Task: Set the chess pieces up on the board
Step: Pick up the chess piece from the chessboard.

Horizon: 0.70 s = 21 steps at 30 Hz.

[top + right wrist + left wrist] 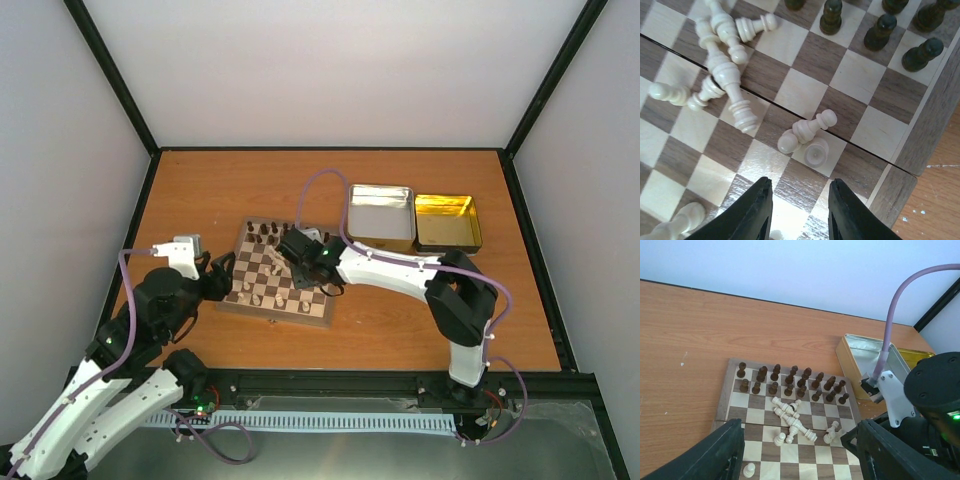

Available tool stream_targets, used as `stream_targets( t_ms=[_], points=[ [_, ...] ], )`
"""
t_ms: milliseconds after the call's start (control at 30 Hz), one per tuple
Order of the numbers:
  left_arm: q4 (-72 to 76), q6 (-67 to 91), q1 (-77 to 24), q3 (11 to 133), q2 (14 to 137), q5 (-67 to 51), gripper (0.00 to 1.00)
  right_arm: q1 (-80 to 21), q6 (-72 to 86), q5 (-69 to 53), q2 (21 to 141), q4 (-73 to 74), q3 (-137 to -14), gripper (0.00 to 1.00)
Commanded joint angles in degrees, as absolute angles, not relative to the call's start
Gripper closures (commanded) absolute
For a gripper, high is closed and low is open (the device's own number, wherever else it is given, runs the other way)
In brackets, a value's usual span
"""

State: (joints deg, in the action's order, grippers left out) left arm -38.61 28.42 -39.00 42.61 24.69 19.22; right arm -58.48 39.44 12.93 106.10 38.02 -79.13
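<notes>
The board (pixel 285 312) lies left of centre on the table. Dark brown chess pieces (pixel 790 380) stand in two rows along its far side. Several cream pieces (pixel 790 420) lie toppled in a heap mid-board, also in the right wrist view (pixel 720 55). Two or three cream pawns (pixel 807 132) lie tipped on a square near the board's right edge. My right gripper (pixel 799 210) is open and empty, hovering just short of those pawns; from above it (pixel 298 262) is over the board. My left gripper (pixel 800 460) is open and empty at the board's left edge (pixel 222 272).
A silver tin (pixel 380 215) and a gold tin (pixel 447 222) stand open at the back right of the table. A cream pawn (pixel 748 470) stands alone near the left gripper. Black frame rails edge the table.
</notes>
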Motion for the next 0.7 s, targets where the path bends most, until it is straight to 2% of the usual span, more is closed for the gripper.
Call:
stream_targets(
  t_ms=[0, 500, 667],
  points=[
    [-38.3, 29.1, -39.6, 42.1, 23.6, 21.9, 0.37, -57.7, 40.3, 15.3, 108.6, 41.3, -81.5, 0.68],
    [-38.2, 29.0, -39.6, 42.0, 25.1, 22.3, 0.37, -55.8, 36.1, 14.3, 113.4, 38.4, -84.2, 0.74],
    [-38.3, 29.0, -39.6, 42.0, 25.2, 22.4, 0.37, -55.8, 35.7, 14.3, 113.8, 38.8, -84.9, 0.87]
  ],
)
